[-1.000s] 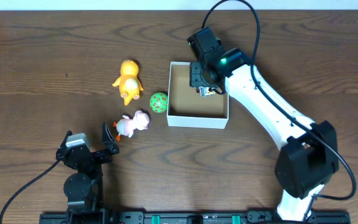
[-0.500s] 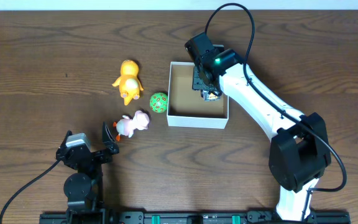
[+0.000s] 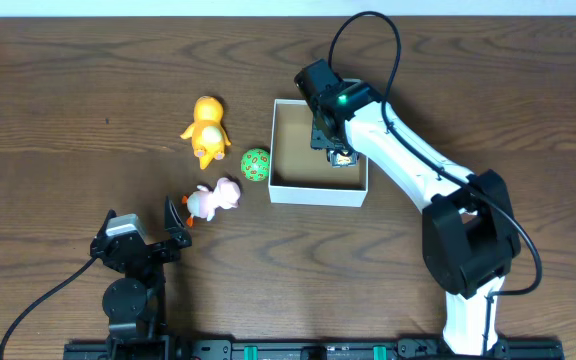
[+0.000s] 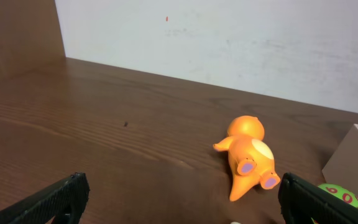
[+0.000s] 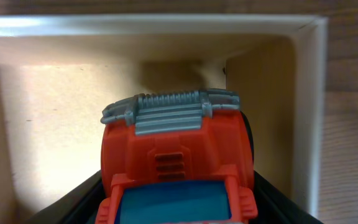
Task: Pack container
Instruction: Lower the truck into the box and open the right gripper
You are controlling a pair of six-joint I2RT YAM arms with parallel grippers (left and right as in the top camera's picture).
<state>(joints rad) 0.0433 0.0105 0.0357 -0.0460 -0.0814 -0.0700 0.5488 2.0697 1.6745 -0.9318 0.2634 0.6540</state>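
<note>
The square, white-walled cardboard container (image 3: 318, 193) sits right of centre on the dark wooden table (image 3: 68, 90). Inside it, near the right wall, the right gripper (image 3: 336, 152) clamps a red plastic toy truck (image 5: 176, 155) between its 2 fingers. The left gripper (image 3: 144, 228) sits by the table's front edge, its jaws wide and empty. An orange toy figure (image 3: 206, 130), a green ball (image 3: 255, 164) and a pink toy animal (image 3: 215, 197) lie left of the container.

Overhead straight down on table (image 3: 48, 80); left wrist low, level across it; right wrist close over container (image 5: 308, 99), shared with overhead
</note>
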